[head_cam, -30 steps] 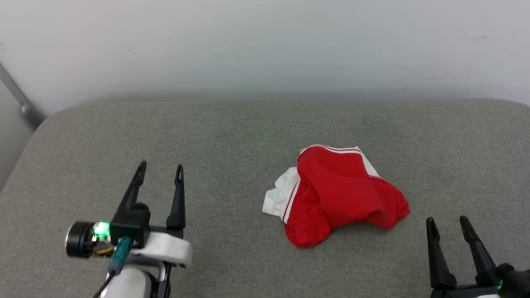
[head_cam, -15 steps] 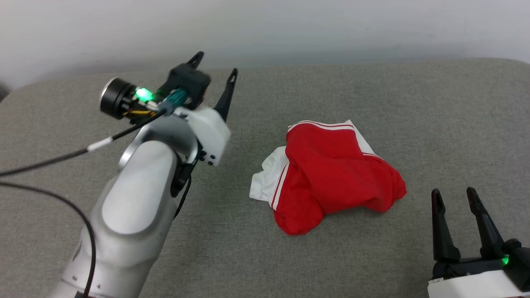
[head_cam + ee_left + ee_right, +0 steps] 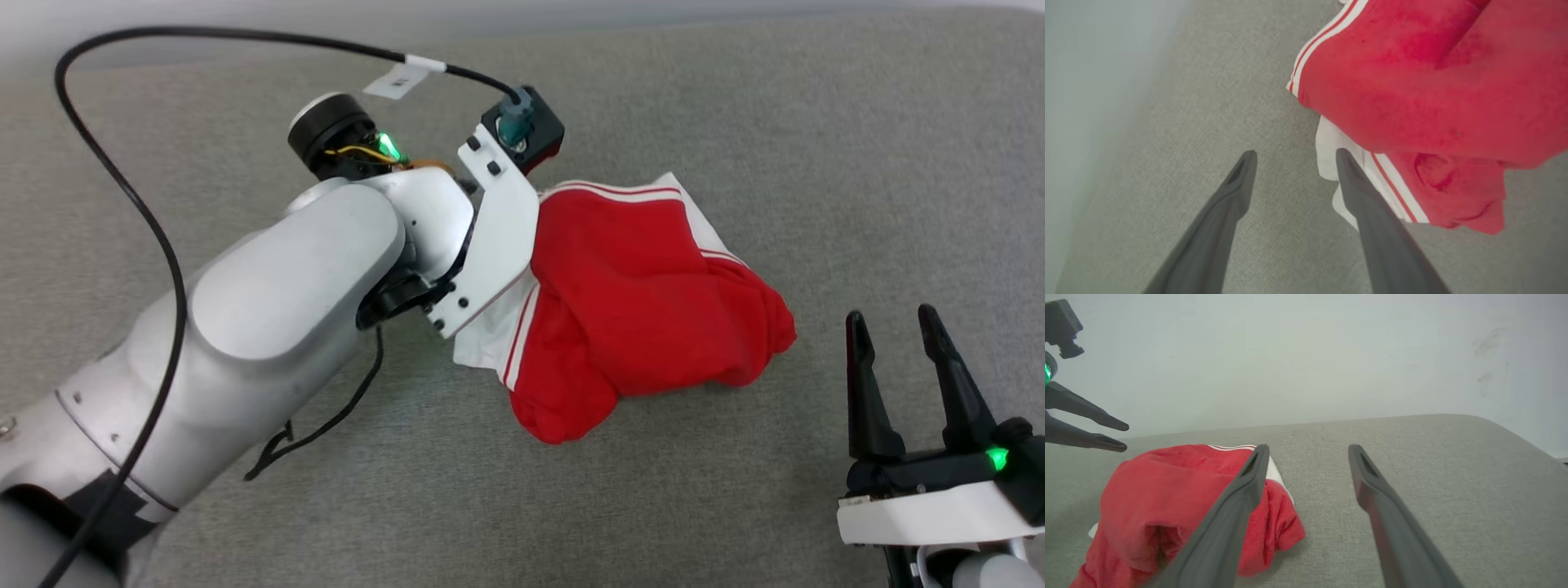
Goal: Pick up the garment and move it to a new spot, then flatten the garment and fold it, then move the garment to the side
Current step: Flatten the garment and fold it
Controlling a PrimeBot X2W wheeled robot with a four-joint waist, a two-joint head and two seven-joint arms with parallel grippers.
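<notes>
The garment (image 3: 645,302) is a crumpled red heap with white, red-striped panels, lying mid-right on the grey padded surface (image 3: 735,106). My left arm (image 3: 286,302) reaches over its left edge, and the wrist hides the fingers in the head view. In the left wrist view, my left gripper (image 3: 1293,157) is open above bare surface, its right finger just over the white edge of the garment (image 3: 1412,94). My right gripper (image 3: 890,318) stands open and empty to the right of the heap. The right wrist view has the garment (image 3: 1167,486) left of my right gripper (image 3: 1309,448), with my left gripper (image 3: 1123,437) above it.
A pale wall (image 3: 1306,355) rises behind the surface. The surface's rounded right edge (image 3: 1527,445) drops away. A black cable (image 3: 122,180) loops over my left arm and trails onto the surface beside it.
The head view has tilted down. My left arm has swung forward and right from the near left to the garment's left edge. The right gripper has moved a little forward and down, and the garment has stayed put.
</notes>
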